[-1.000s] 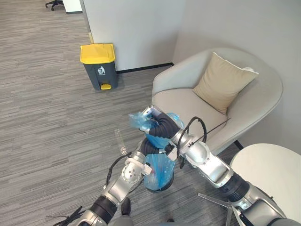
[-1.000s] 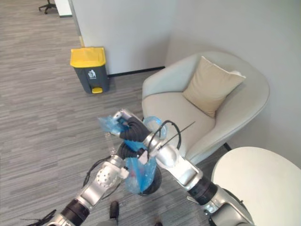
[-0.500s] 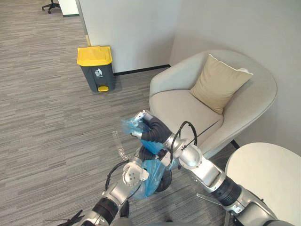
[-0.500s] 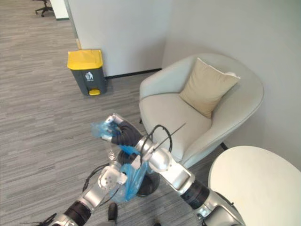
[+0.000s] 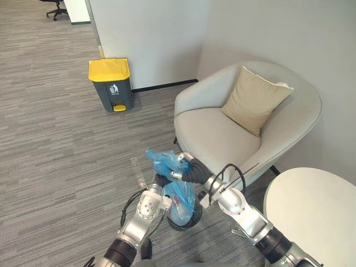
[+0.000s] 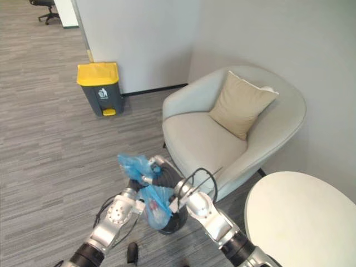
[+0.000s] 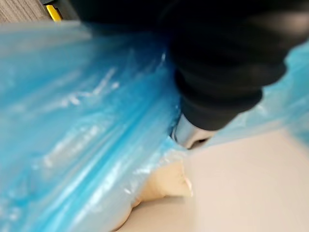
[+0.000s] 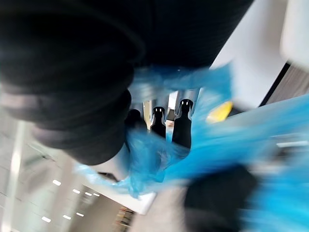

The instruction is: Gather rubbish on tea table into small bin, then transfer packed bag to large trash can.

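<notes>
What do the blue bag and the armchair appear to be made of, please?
The blue bag looks like thin glossy plastic film: translucent, crumpled, glinting. The armchair seems upholstered in matte cream fabric: soft seams, no shine.

Grey floor (image 5: pixel 55 156) carries yellow-lidded trash can (image 5: pixel 111 83), armchair (image 5: pixel 219 133) and small bin (image 5: pixel 182 225).

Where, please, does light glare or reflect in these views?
Left wrist view: white streaks of glare on the blue bag. Right wrist view: small bright lights past the right robot hand. Left eye view: even light, no harsh glare on the armchair.
</notes>
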